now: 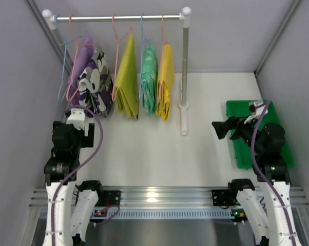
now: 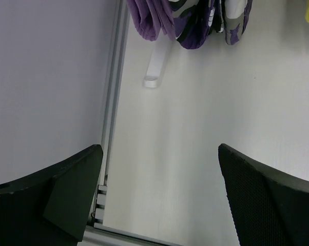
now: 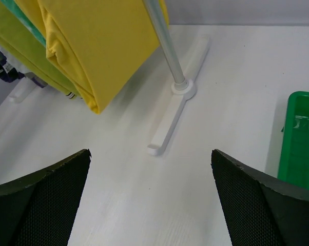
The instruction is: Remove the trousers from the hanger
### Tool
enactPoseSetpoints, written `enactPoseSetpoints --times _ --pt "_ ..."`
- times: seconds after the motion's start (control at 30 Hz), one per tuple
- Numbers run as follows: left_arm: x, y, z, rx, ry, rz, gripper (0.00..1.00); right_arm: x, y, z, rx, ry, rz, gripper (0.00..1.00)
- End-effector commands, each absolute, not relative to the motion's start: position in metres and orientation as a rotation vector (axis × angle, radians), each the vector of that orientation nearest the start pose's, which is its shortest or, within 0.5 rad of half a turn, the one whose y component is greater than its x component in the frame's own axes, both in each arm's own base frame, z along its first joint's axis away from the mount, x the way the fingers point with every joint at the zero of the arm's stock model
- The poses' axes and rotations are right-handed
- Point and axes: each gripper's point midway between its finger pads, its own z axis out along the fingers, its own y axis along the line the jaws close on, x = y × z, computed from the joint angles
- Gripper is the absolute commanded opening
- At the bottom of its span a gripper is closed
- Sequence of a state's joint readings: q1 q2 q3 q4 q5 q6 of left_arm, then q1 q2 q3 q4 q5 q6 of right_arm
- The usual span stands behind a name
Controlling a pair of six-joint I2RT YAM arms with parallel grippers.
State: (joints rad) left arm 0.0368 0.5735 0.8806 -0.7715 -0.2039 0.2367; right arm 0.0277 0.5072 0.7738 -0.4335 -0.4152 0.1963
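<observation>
Three trousers hang folded over hangers on a rail (image 1: 118, 18): olive-yellow (image 1: 127, 77), mottled mint green (image 1: 149, 79) and bright yellow (image 1: 166, 79). In the right wrist view the bright yellow pair (image 3: 100, 46) is in front, with the olive-yellow (image 3: 21, 46) behind it. My left gripper (image 1: 74, 114) is open and empty, low at the left, below a camouflage garment (image 1: 95, 84). My right gripper (image 1: 216, 128) is open and empty, to the right of the rack post. Both sets of jaws stand wide apart over bare table.
A lilac garment (image 1: 81, 64) hangs at the rail's left end; both it and the camouflage one show in the left wrist view (image 2: 190, 20). The rack's right post (image 1: 185, 66) stands on a white foot (image 3: 177, 110). A green tray (image 1: 257, 133) lies at the right.
</observation>
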Motion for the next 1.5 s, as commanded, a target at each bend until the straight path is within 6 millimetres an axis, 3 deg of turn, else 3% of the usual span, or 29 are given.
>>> enactPoseSetpoints --times 0.0,0.07,0.13,0.27,0.37,0.4,0.53,0.7,0.8,0.87,1.03,1.07,1.17,1.4,1.47 --pt "0.212 0.056 0.259 0.046 2.007 0.390 0.99 0.231 0.089 0.305 -0.085 1.706 0.599 1.00" --pt "0.211 0.054 0.273 0.051 1.974 0.382 0.99 0.234 0.090 0.302 -0.017 1.729 0.642 0.99" --pt "0.206 0.051 0.288 0.053 1.938 0.366 0.99 0.233 0.104 0.301 -0.011 1.744 0.758 1.00" --pt "0.201 0.056 0.309 0.015 1.874 0.387 0.99 0.238 0.122 0.320 0.000 1.718 0.931 1.00" --pt "0.199 0.052 0.309 0.012 1.882 0.363 0.99 0.246 0.138 0.351 0.015 1.673 1.086 0.99" --pt "0.199 0.050 0.309 0.010 1.883 0.348 0.99 0.246 0.143 0.376 0.016 1.619 1.140 0.99" --pt "0.202 0.041 0.313 0.020 1.875 0.285 0.99 0.262 0.171 0.419 0.027 1.563 1.277 0.95" --pt "0.205 0.037 0.324 0.023 1.865 0.257 0.99 0.272 0.198 0.460 0.097 1.503 1.423 0.80" --pt "0.204 0.037 0.330 0.019 1.855 0.252 0.99 0.285 0.221 0.472 0.126 1.497 1.482 0.72" --pt "0.204 0.036 0.329 0.020 1.860 0.248 0.99 0.286 0.236 0.479 0.114 1.488 1.530 0.68" --pt "0.208 0.036 0.331 0.021 1.867 0.246 0.99 0.317 0.275 0.474 0.140 1.568 1.609 0.63" --pt "0.207 0.036 0.336 0.024 1.857 0.249 0.99 0.316 0.281 0.483 0.129 1.564 1.644 0.63" --pt "0.209 0.038 0.346 0.018 1.848 0.263 0.99 0.338 0.304 0.473 0.134 1.602 1.674 0.62" --pt "0.210 0.041 0.352 0.020 1.844 0.280 0.99 0.367 0.332 0.472 0.139 1.604 1.725 0.60" --pt "0.210 0.041 0.351 0.022 1.849 0.281 0.99 0.368 0.335 0.482 0.126 1.579 1.736 0.58"
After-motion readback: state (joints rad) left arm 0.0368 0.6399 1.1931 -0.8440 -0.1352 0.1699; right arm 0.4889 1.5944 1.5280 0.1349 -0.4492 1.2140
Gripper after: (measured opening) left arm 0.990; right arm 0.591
